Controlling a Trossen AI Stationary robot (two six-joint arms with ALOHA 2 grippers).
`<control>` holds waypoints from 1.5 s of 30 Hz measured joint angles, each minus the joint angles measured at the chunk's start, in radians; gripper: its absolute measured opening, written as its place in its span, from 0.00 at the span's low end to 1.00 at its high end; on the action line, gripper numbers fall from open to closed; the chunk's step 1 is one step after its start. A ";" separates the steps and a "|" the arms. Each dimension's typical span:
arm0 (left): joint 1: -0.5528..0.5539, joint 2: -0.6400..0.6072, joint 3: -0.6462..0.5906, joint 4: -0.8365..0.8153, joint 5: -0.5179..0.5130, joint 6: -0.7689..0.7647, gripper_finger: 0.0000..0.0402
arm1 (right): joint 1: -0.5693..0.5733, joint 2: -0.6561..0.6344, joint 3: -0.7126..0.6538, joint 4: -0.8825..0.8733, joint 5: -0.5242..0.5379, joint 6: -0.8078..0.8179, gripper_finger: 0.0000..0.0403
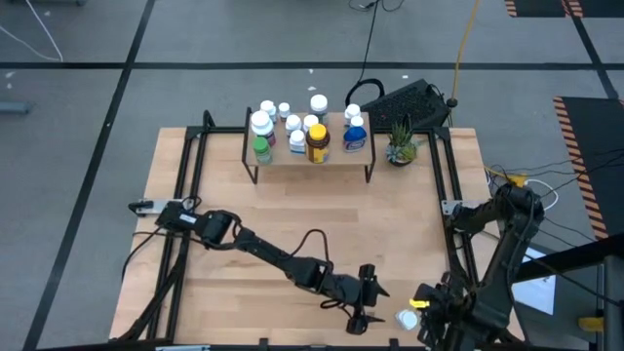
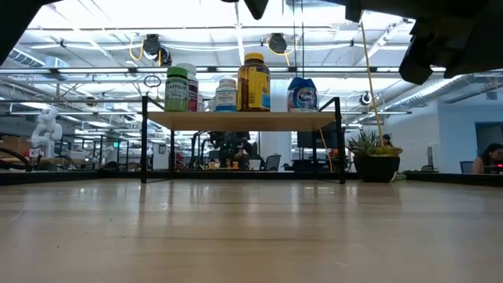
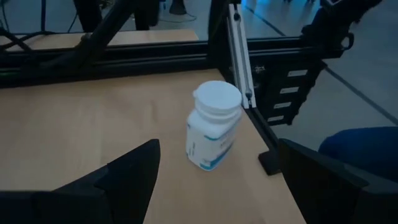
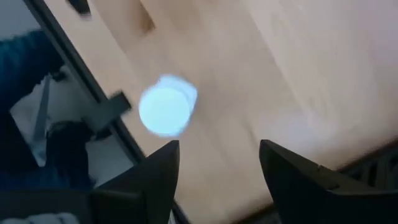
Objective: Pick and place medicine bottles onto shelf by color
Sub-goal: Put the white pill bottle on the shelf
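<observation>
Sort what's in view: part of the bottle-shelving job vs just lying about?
Job: shelf with bottles on it; white bottle standing on the table near the front edge; left gripper and right gripper, both open beside it.
Lying about: potted plant; black mesh object behind the table.

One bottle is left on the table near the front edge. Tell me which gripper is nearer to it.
Right. The right gripper hangs just beside the white bottle; the left gripper sits farther to its left, open toward it.
</observation>
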 joint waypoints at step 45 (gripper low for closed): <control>-0.005 0.000 0.000 -0.077 -0.043 0.027 0.81 | -0.067 0.000 -0.296 0.462 -0.070 -0.083 0.78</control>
